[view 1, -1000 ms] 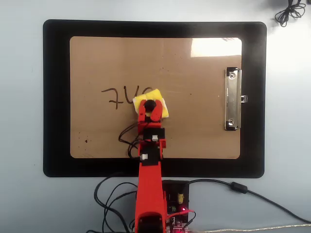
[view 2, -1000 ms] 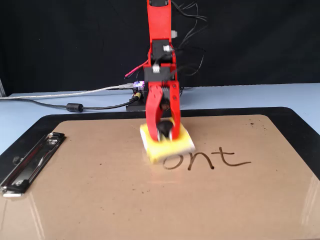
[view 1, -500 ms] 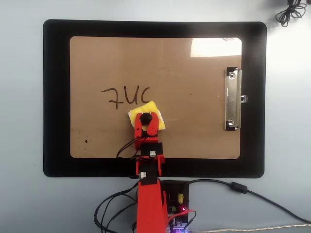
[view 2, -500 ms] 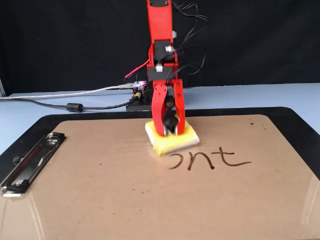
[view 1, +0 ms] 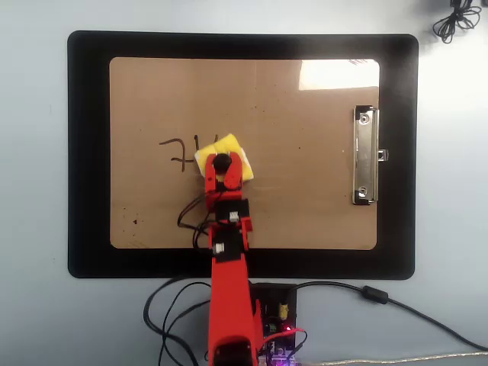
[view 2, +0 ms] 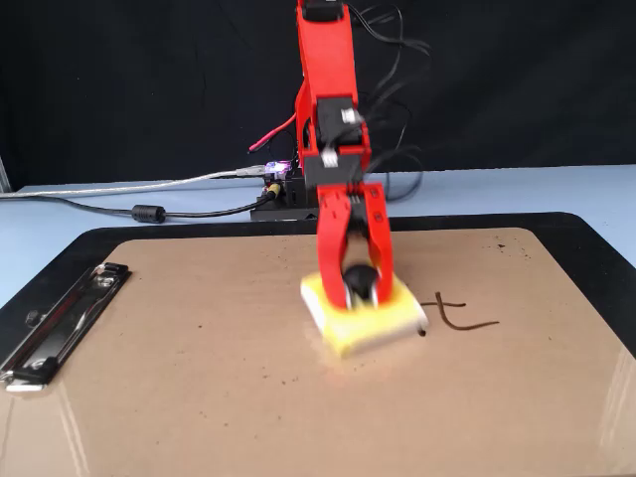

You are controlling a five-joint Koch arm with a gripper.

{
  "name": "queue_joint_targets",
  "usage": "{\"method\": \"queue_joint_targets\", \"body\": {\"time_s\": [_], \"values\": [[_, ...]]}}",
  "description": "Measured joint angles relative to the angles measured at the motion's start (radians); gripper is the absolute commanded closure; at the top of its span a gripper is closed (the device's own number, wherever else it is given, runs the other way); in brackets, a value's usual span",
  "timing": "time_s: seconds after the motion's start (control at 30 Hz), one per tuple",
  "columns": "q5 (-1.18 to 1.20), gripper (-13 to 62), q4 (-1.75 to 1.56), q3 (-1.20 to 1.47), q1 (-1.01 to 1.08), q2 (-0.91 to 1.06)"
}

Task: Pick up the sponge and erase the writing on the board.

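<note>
Reading the overhead view from left to right, we first meet the wide black mat (view 1: 88, 152) on the pale blue table (view 1: 30, 191), and on it the large tan-brown clipboard with rounded corners (view 1: 305, 213). Near the board's left-centre only a few dark marker strokes of the writing (view 1: 177, 154) show, a hooked stroke and a short upright one; whatever lies further right is hidden under the pad, so we cannot say how many letters are left. Just to the right of them, touching the last stroke, lies the small square yellow sponge pad with its round black knob (view 1: 206, 158), flat on the board. The red gripper (view 1: 223, 169) has its jaws closed narrowly on that knob, one on each side, as the fixed view (view 2: 360, 288) also shows.

We judge the pick-up done and the wiping under way: the board to the right of the sponge looks clean, while the strokes to the left are yet to be wiped.

For room, there is bare board on every side of the sponge, though the left edge touches the last stroke. The silver metal clip (view 1: 365, 156) sits far right, well out of the way. Black cables (view 1: 191, 217) hang near the arm's base, at the board's lower edge.
</note>
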Motion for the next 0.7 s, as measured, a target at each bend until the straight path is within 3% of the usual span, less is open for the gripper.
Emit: {"method": "queue_joint_targets", "body": {"time_s": [0.1, 0.17, 0.4, 0.5, 0.7], "values": [[0.0, 57.4, 0.015, 0.166, 0.0, 0.209], [0.005, 57.4, 0.032, 0.156, -0.021, 0.219], [0.002, 57.4, 0.021, -0.344, -0.066, -0.258], [0.0, 57.4, 0.014, -0.42, -0.067, -0.334], [0.0, 57.4, 0.005, 0.026, -0.071, 0.041]]}}
